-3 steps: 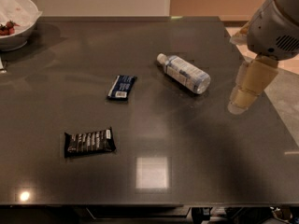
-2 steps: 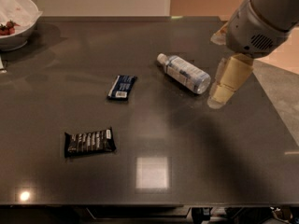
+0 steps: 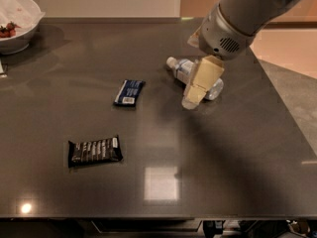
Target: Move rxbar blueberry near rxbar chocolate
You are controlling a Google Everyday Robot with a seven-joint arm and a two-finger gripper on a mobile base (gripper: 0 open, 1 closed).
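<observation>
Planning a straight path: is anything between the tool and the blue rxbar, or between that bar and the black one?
Nothing visible. The tool hangs at the bottle, right of the rxbar blueberry; only bare table lies between them, and between that bar and the rxbar chocolate.

Dim, warm overhead light, square glare patch [image 3: 160,183] on the glossy dark bench [image 3: 247,157] near its front edge, claw [image 3: 190,99] over right-centre throwing a soft shadow rightward.
</observation>
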